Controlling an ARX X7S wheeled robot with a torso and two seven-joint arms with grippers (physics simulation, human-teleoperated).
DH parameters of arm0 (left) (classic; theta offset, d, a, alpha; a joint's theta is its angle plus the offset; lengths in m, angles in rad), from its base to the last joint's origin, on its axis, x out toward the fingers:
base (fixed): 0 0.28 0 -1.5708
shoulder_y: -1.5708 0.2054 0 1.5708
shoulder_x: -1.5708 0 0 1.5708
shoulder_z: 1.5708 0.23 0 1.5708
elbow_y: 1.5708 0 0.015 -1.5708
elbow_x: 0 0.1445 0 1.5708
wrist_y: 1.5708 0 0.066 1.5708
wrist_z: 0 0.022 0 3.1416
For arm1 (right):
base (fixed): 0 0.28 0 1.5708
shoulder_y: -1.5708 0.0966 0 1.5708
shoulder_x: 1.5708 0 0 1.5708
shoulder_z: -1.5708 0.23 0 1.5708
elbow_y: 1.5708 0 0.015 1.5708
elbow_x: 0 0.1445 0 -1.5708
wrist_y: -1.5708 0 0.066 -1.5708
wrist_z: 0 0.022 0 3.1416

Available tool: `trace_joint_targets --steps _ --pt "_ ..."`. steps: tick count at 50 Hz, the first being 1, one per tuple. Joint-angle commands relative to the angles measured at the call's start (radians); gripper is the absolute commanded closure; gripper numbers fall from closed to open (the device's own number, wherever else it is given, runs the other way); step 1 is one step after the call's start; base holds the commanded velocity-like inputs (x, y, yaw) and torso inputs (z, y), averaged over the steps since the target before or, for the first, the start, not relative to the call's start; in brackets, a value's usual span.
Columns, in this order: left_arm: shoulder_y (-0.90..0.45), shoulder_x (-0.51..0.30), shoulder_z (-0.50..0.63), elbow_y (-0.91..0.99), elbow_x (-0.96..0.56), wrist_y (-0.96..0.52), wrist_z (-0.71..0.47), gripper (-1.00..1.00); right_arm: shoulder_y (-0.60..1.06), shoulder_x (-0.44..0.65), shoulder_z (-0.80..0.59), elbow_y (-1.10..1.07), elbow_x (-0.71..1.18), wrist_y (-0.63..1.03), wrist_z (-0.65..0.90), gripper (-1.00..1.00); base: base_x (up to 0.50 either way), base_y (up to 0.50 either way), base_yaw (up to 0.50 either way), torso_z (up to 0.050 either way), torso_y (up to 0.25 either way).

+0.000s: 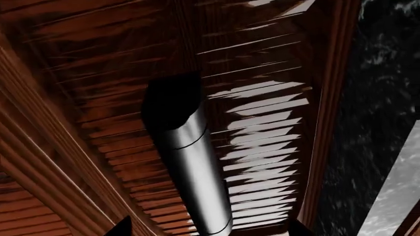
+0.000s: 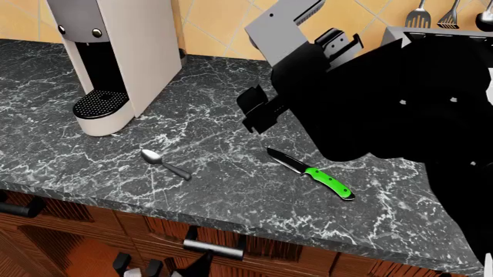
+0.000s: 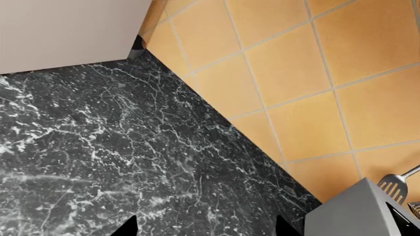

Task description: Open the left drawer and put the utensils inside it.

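Head view: spoon (image 2: 165, 163) and knife (image 2: 312, 173) lie apart on the counter (image 2: 231, 190) above the drawer handle (image 2: 214, 247). Left wrist view: fingertips (image 1: 121, 227) spread either side of the handle (image 1: 190, 162), not touching. Right wrist view: gripper (image 3: 206, 227) open over bare counter (image 3: 98, 172).

you get even, bright light on the counter (image 2: 193, 115) in the head view, with no blur and crisp edges. the right arm (image 2: 385, 98) renders as flat black, detail lost. beside it, the knife (image 2: 312, 173) and spoon (image 2: 165, 164) cast only faint shadows. in the left wrist view the wood is dim, with jagged white glare streaks beside the handle (image 1: 190, 162).
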State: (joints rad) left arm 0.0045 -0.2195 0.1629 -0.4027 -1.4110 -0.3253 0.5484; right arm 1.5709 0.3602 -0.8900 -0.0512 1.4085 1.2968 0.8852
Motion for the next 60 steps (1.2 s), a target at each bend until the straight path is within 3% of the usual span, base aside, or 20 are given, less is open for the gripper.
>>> trace_joint_targets --steps 1,35,60 --pt "-0.041 0.018 0.008 -0.025 -0.002 0.004 0.016 -1.0 -0.006 0.0 -0.011 0.006 -0.011 -0.017 -0.01 -1.0 0.0 0.0 0.0 0.0 0.0" --pt "-0.114 0.064 -0.016 -0.131 -0.021 0.066 0.02 -1.0 -0.023 0.01 -0.025 0.01 -0.024 -0.056 -0.026 -1.0 0.0 0.0 0.0 0.0 0.0" --pt "-0.254 0.079 0.014 -0.348 -0.004 0.055 0.012 -1.0 -0.022 0.015 -0.033 0.025 -0.038 -0.08 -0.041 -1.0 0.0 0.0 0.0 0.0 0.0"
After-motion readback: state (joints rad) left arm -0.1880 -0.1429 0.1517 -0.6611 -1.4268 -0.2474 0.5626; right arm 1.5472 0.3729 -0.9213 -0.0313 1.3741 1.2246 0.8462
